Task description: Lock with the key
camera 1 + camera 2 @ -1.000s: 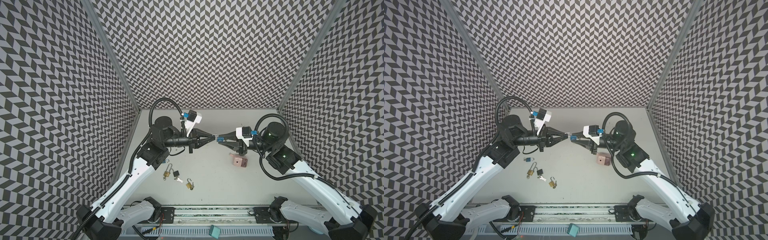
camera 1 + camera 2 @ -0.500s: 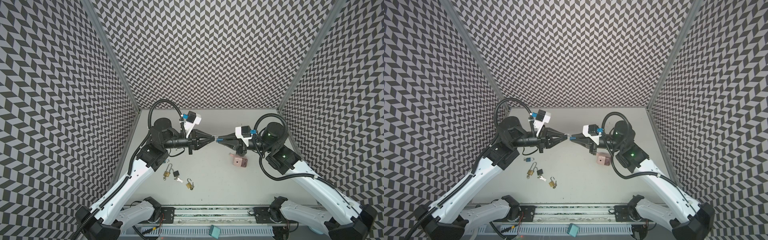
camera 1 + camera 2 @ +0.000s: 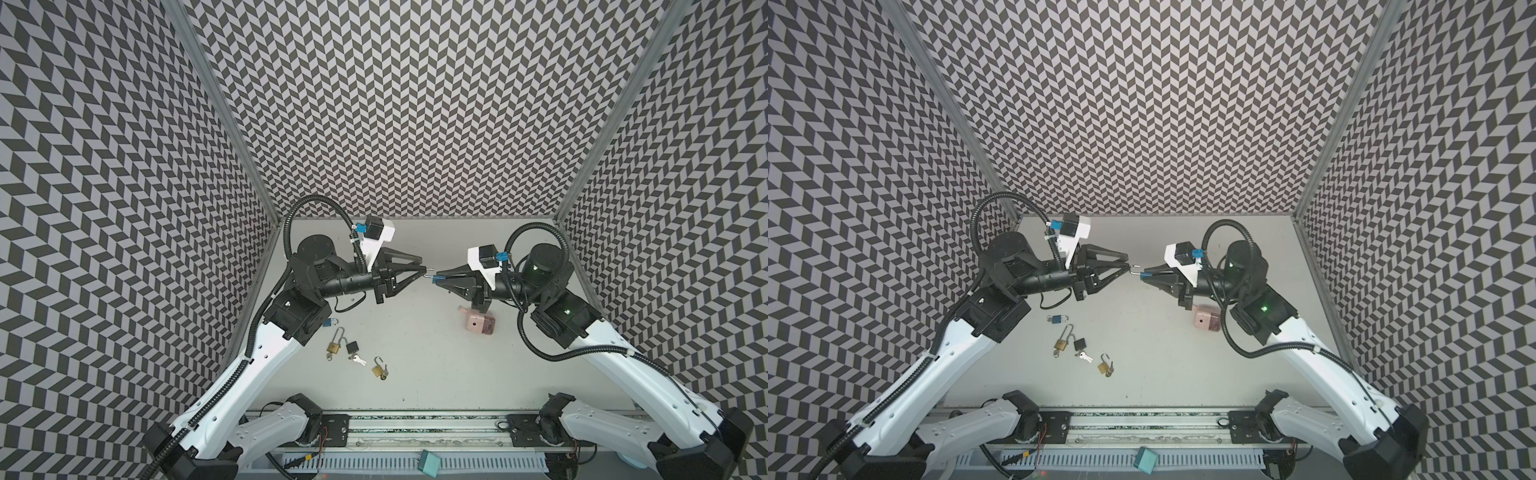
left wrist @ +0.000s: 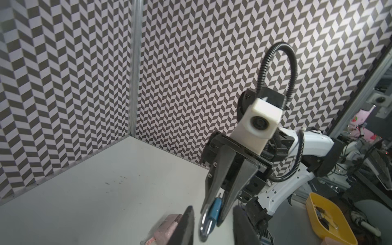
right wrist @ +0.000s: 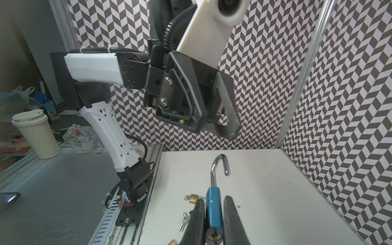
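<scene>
Blue padlock point(image 5: 214, 207) sits above the worktop point(image 3: 436, 374), in the gap between the two arms, clamped by its body in the right pincer point(image 3: 440, 277). Both fingers press flat on its sides. Its silver shackle point(image 5: 219, 167) is open, the hooked end free, and points at the left pincer point(image 3: 422, 267). In the right wrist view the brass keyhole end shows between the fingers, with no key in it.

The left pincer is parted and holds nothing. In the left wrist view its two fingers point(image 4: 184, 224) stand apart with the loop of the shackle between them; whether either one touches the metal I cannot tell. In both top views the shackle tip lies just beside the nearer left fingertip.

On the worktop near the left arm lie two brass padlocks point(image 3: 332, 348) point(image 3: 378, 370), a black padlock point(image 3: 352, 347) with silver keys point(image 3: 358, 360) just beside it, and a small blue padlock point(image 3: 330, 322) close to the arm. A pink box point(image 3: 480, 326) rests under the right arm's wrist.
</scene>
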### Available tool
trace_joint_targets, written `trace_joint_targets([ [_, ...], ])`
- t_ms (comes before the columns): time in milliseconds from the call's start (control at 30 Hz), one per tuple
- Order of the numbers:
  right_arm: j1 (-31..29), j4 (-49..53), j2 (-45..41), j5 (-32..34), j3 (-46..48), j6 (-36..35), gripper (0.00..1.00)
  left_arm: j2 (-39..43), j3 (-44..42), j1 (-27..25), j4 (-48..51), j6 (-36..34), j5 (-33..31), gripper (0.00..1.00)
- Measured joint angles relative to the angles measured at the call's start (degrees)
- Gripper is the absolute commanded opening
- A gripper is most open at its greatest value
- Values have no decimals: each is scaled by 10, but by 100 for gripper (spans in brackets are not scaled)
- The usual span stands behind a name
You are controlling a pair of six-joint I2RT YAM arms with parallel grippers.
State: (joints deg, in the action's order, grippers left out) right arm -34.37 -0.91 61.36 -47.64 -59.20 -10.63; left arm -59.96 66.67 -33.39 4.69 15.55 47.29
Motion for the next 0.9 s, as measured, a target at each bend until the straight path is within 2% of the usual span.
trace_joint_targets([
  [200,0,15,9,0,-2,4,0,-3,0,-8,-8,-10,35,9],
  [567,0,17,7,-16,-2,6,0,-45,0,-8,14,-22,24,7],
  [633,0,18,4,-20,-2,6,0,-50,0,-8,22,-24,15,11],
  [833,0,23,-7,-28,-2,5,0,-49,0,-7,27,-23,-5,46],
  [900,0,22,-10,-28,-2,5,0,-48,0,-7,27,-24,-4,53],
])
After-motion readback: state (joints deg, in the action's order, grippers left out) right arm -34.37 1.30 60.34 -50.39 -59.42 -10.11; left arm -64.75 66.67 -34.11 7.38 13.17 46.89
